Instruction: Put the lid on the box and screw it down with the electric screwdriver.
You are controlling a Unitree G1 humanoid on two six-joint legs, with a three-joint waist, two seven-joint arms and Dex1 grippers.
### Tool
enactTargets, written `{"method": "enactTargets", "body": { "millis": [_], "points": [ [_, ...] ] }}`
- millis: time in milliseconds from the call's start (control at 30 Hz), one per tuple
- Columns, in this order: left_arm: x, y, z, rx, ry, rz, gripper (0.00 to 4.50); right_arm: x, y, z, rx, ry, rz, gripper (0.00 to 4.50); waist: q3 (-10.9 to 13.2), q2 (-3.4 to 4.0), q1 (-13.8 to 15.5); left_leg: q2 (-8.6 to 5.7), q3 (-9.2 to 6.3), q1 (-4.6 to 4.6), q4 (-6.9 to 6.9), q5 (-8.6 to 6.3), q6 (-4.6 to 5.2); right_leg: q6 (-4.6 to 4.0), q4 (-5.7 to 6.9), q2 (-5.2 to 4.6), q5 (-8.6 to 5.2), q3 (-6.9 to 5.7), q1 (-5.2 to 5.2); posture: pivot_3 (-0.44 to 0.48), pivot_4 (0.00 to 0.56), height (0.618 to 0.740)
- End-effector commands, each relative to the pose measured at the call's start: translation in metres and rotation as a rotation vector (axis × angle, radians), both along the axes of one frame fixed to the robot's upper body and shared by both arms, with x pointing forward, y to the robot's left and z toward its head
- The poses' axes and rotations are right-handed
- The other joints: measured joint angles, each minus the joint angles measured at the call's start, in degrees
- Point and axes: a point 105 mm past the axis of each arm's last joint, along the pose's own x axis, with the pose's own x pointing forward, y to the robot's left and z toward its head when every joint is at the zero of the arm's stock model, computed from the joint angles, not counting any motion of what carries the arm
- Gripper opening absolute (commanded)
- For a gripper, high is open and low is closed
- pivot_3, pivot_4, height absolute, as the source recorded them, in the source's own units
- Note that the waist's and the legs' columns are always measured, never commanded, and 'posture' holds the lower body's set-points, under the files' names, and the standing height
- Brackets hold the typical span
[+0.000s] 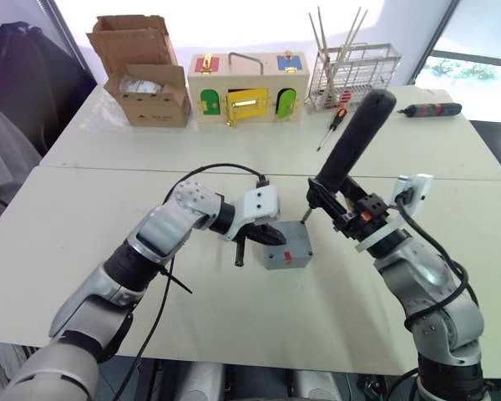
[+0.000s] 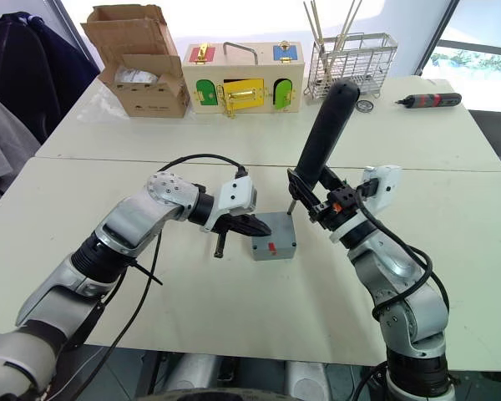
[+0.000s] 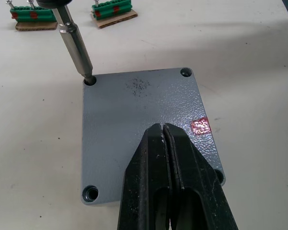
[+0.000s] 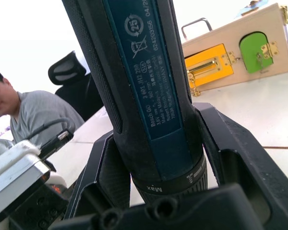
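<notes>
The grey lid (image 3: pixel 134 105) lies on the small grey box (image 1: pixel 289 253) at the table's middle, with a red mark (image 3: pixel 200 126) near one edge. My left gripper (image 3: pixel 163 127) is shut, its tips down on the lid's top. My right gripper (image 1: pixel 351 214) is shut on the dark blue-black electric screwdriver (image 1: pixel 351 142), which leans up and to the right. Its metal bit (image 3: pixel 77 48) stands in one corner screw hole of the lid. The other three corner holes (image 3: pixel 90 192) show, one partly behind my fingers.
Along the far edge stand a cardboard box (image 1: pixel 146 83), a wooden box with coloured doors (image 1: pixel 246 88) and a wire rack (image 1: pixel 351 75). A red-and-black hand screwdriver (image 1: pixel 332 127) and a dark driver (image 1: pixel 432 109) lie there too. A person (image 4: pixel 33 110) sits at the left. Green blocks (image 3: pixel 113 9) lie beyond the box.
</notes>
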Motion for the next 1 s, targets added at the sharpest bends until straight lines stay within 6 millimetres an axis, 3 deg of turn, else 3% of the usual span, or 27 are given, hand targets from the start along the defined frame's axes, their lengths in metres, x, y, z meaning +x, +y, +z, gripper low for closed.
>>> {"method": "enactTargets", "body": {
  "millis": [33, 167, 533, 800, 1000],
  "points": [
    [0.007, 0.011, -0.022, 0.108, -0.003, 0.052, 0.0, -0.008, 0.014, 0.004, -0.052, -0.045, 0.06, 1.85, 0.0, -0.04, 0.0, 0.0, 0.0, 0.06, -0.01, 0.0, 0.01, 0.0, 0.0, 0.0, 0.0, 0.0, 0.05, 0.0, 0.15, 0.739],
    [0.006, 0.013, -0.029, 0.127, 0.034, 0.07, 0.0, -0.007, 0.013, -0.005, -0.096, -0.025, 0.065, 1.85, -0.1, -0.12, 0.0, 0.02, 0.0, 0.61, -0.11, -0.23, 0.39, 0.01, -0.22, 0.02, -0.03, 0.0, 0.6, 0.0, 0.15, 0.739],
    [0.002, 0.012, -0.04, 0.144, 0.062, 0.094, 0.0, -0.004, 0.013, -0.037, -0.111, 0.09, 0.054, 1.85, -1.1, -0.85, 0.1, 0.13, -0.05, 0.9, -0.2, -0.38, 0.62, 0.08, -0.64, 0.15, -0.08, 0.0, 1.03, 0.0, 0.15, 0.739],
    [0.004, 0.012, -0.04, 0.139, 0.065, 0.108, 0.0, 0.005, 0.009, -0.047, -0.135, 0.123, 0.037, 1.85, -1.3, -0.9, 0.1, 0.15, -0.05, 1.67, -0.43, -0.5, 0.78, 0.05, -0.94, 0.17, -0.14, 0.0, 1.81, 0.0, 0.15, 0.739],
    [0.005, 0.013, -0.04, 0.138, 0.065, 0.115, 0.0, 0.009, 0.008, -0.048, -0.139, 0.133, 0.036, 1.85, -1.3, -0.91, 0.2, 0.15, -0.08, 1.73, -0.46, -0.51, 0.78, 0.06, -0.98, 0.16, -0.17, 0.01, 1.87, 0.0, 0.15, 0.739]
  ]
}}
